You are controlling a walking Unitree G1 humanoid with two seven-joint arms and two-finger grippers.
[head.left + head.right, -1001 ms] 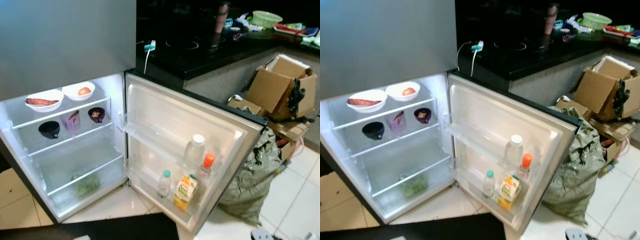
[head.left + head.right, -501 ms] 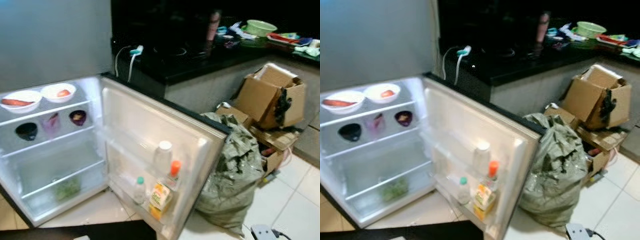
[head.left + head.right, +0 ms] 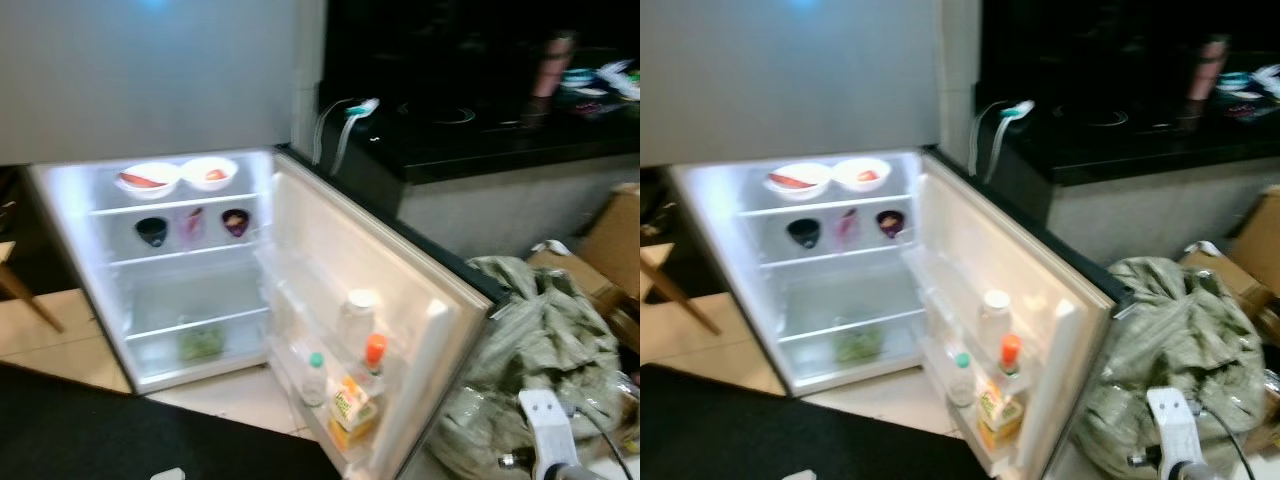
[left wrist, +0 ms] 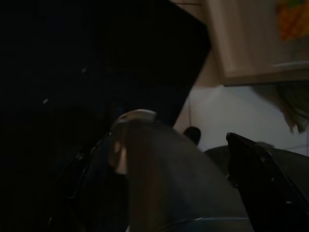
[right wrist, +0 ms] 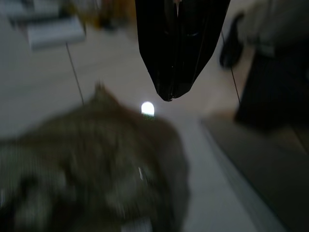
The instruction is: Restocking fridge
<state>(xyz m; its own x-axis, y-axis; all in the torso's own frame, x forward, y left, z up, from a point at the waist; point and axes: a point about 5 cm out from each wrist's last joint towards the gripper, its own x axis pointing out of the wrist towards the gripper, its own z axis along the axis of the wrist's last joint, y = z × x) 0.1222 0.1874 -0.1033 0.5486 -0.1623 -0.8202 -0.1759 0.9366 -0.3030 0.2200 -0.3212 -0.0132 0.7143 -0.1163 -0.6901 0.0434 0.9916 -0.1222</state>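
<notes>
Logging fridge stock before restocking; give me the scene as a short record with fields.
fridge door: open, white-lined fridge
top shelf: two white bowls
second shelf: dark cup, pink cup, dark bowl
bottom: green vegetables
door rack: white-capped bottle, orange-capped bottle, juice carton
floor beside door: grey-green sack
right end effector: shut, above the floor

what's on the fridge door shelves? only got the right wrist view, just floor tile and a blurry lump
observer: the open fridge door holds four things low down: a white-capped bottle, an orange-capped bottle, a small green-capped bottle and a juice carton.
operator: anything on the inside shelves
observer: the top shelf has two white bowls side by side.
operator: so what's my lump
observer: likely the grey-green sack, slumped on the floor just past the door's outer edge, on the robot's right.
</notes>
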